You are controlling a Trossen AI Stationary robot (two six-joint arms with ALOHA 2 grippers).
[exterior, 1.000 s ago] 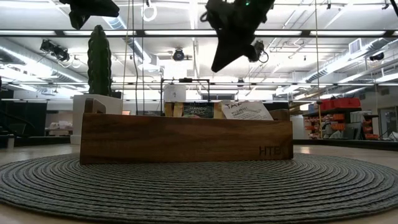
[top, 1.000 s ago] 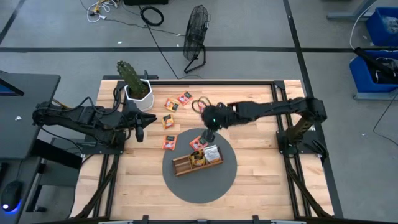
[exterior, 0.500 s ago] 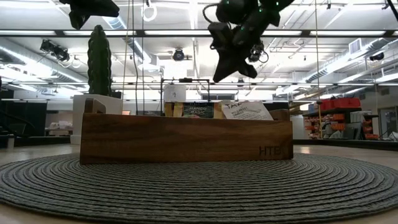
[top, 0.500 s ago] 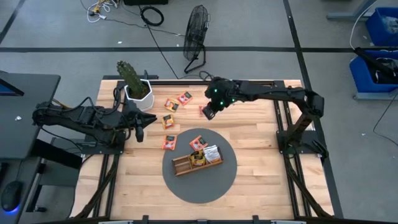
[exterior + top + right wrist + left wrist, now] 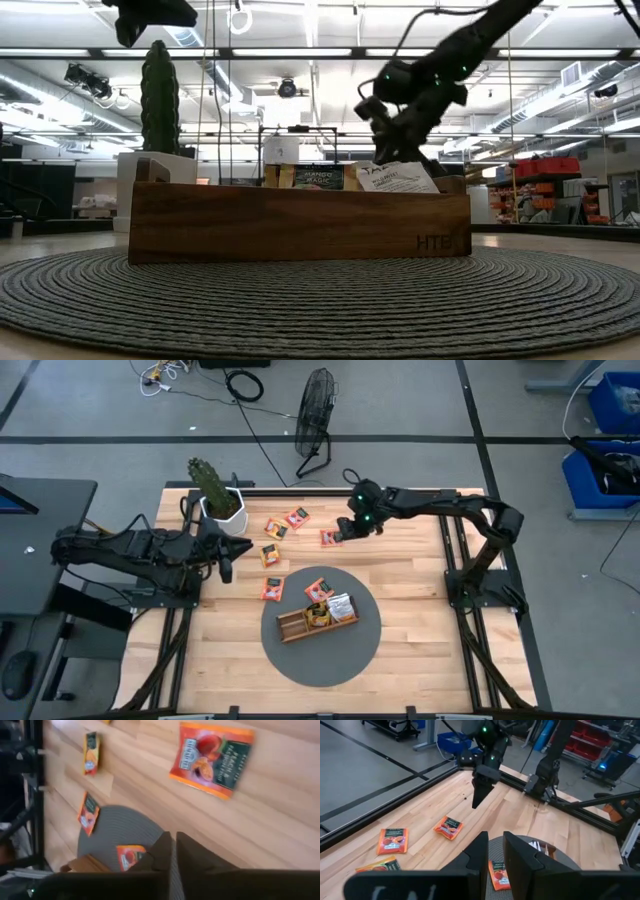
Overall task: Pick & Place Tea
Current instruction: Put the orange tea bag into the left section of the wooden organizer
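Several orange-red tea sachets lie flat on the wooden table top: two (image 5: 274, 528) (image 5: 297, 517) at the far side, one (image 5: 330, 537) beside my right gripper, one (image 5: 270, 556) and one (image 5: 271, 589) left of the mat. Another sachet (image 5: 318, 589) lies on the grey round mat (image 5: 320, 655). A wooden tray (image 5: 318, 620) on the mat holds sachets (image 5: 395, 178) standing on edge. My right gripper (image 5: 343, 532) hangs slanting down just right of the sachet (image 5: 212, 760), fingers together, touching nothing. My left gripper (image 5: 222, 558) waits at the left, raised, slightly open and empty.
A potted cactus (image 5: 213, 495) stands at the far left corner, close behind my left gripper. A black frame rail (image 5: 340, 491) runs along the table's far edge. Bare wood lies right of the mat and along the near edge.
My right gripper has swung from above the mat and tray toward the table's far edge, has sunk lower and has rolled its wrist, ending beside the lone sachet at the far middle. The sachets and the tray have stayed put.
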